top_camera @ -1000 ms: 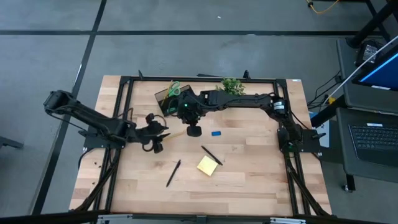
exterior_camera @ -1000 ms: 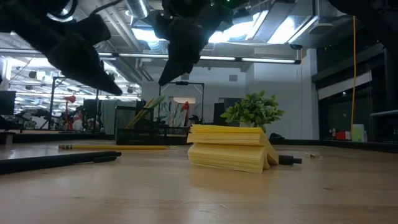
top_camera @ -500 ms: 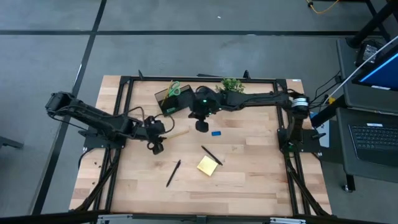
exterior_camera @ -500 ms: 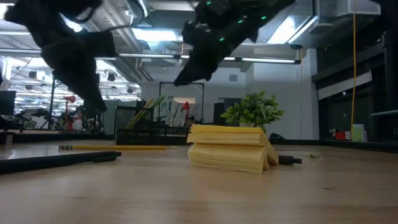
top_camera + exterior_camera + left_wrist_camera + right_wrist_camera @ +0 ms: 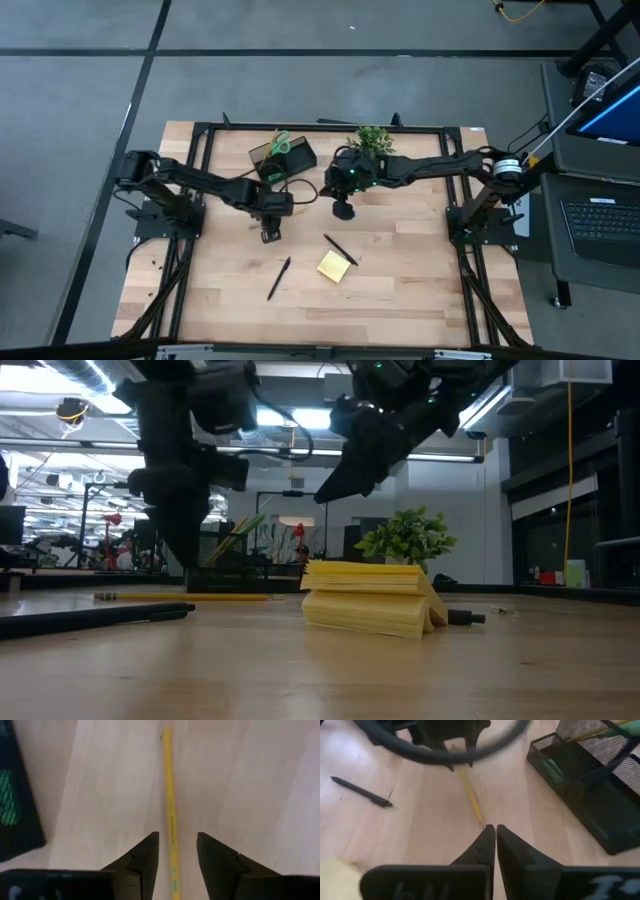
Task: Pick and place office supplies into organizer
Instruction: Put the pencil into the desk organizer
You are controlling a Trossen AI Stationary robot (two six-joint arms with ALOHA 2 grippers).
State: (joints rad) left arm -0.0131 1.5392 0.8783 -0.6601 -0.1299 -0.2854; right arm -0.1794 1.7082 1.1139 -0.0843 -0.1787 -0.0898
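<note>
The left gripper (image 5: 176, 851) hangs over the pencil (image 5: 170, 815), fingers spread, 1 on each side of the shaft, not pinching it. The pencil lies flat on the table (image 5: 400, 260) beside the organizer (image 5: 283, 160). The right gripper (image 5: 495, 840), fingers almost pressed together, holds nothing.

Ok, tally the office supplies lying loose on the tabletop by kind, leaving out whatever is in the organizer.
black pens: 2
yellow sticky-note pad: 1
wooden pencil: 1
blue eraser: 1
Total: 5
</note>
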